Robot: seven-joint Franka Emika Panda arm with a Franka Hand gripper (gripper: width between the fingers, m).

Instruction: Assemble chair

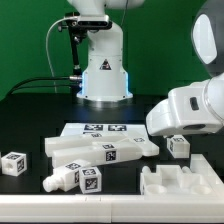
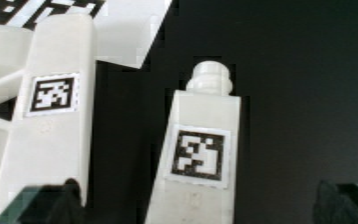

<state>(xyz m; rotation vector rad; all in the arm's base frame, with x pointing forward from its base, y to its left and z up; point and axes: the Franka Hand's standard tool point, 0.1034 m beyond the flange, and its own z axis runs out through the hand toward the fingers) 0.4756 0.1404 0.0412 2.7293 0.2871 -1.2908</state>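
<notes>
The chair lies in loose white tagged parts on the black table. In the wrist view a bar (image 2: 202, 150) with a rounded peg end (image 2: 211, 75) lies lengthwise between my fingers, and my gripper (image 2: 197, 208) is open, one dark fingertip (image 2: 51, 205) on each side, apart from the bar. A second tagged bar (image 2: 55, 95) lies beside it. The exterior view shows bars (image 1: 88, 151), a pegged bar (image 1: 75, 180), two cubes (image 1: 13, 162) (image 1: 178, 146) and a notched panel (image 1: 185, 185). There my gripper is hidden behind the arm's big white link (image 1: 190, 110).
The marker board (image 1: 100, 129) lies flat behind the bars. The robot base (image 1: 104, 70) stands at the back centre, with cables running to the exterior view's left. A green backdrop closes off the rear.
</notes>
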